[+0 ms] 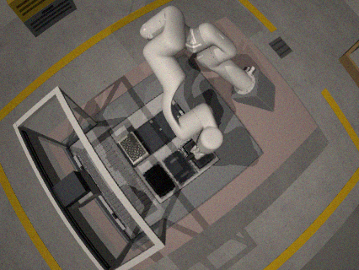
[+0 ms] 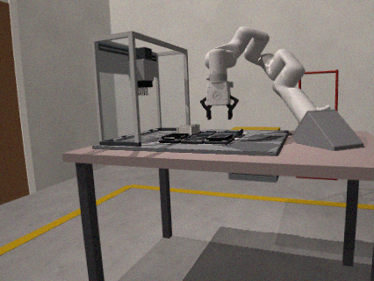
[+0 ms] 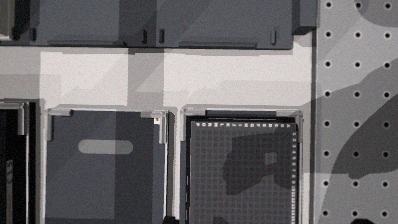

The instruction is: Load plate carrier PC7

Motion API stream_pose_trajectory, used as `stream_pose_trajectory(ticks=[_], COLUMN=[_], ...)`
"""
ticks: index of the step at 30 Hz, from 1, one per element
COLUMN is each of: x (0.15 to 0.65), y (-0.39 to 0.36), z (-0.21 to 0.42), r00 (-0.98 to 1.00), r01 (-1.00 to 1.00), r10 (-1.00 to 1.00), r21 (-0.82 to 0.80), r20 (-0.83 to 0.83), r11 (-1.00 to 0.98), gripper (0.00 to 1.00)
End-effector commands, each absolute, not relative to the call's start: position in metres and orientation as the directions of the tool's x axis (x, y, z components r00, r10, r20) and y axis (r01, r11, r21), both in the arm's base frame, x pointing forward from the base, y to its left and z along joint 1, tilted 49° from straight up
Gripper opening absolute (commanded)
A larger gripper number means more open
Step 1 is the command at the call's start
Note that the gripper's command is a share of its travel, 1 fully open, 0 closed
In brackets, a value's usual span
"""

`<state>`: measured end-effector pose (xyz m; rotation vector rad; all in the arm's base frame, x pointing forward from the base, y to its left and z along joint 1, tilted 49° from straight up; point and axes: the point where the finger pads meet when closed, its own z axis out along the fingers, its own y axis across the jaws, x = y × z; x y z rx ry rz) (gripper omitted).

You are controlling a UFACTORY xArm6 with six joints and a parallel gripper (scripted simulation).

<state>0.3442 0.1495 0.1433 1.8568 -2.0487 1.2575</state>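
My gripper [image 2: 219,111] is open and empty, hanging well above the nest row over nest S1. In the wrist view the dark 384-well plate C16 [image 3: 242,170] sits in that nest, with the gripper's shadow on it. The middle nest S2 [image 3: 105,165] is empty. The black plate C15 [image 3: 10,165] shows at the left edge in S3, and also in the overhead view [image 1: 159,179]. The carrier PC7 [image 3: 165,22] lies across the top on the apron, with the two sites in view bare. A light block with square wells, C51 [image 1: 134,148], sits on its far site.
The open-framed instrument [image 2: 140,88] stands at the far side of the deck with its pipetting head [image 2: 145,75] hanging inside. A perforated deck plate [image 3: 357,100] lies right of the nests. The arm's wedge-shaped base [image 2: 327,129] sits on the table's right side.
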Motion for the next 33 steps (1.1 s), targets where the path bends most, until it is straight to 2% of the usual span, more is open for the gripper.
stream_pose_trajectory(ticks=[1,33], x=[0.347,0.367], y=[0.148,0.119], z=[0.141,0.111], r00=[-0.249,-0.249], r01=[-0.864,-0.864], r10=[-0.781,-0.781], r21=[-0.495,-0.495], r20=[0.572,0.572], r11=[-0.087,-0.087], gripper=[1.0,1.0])
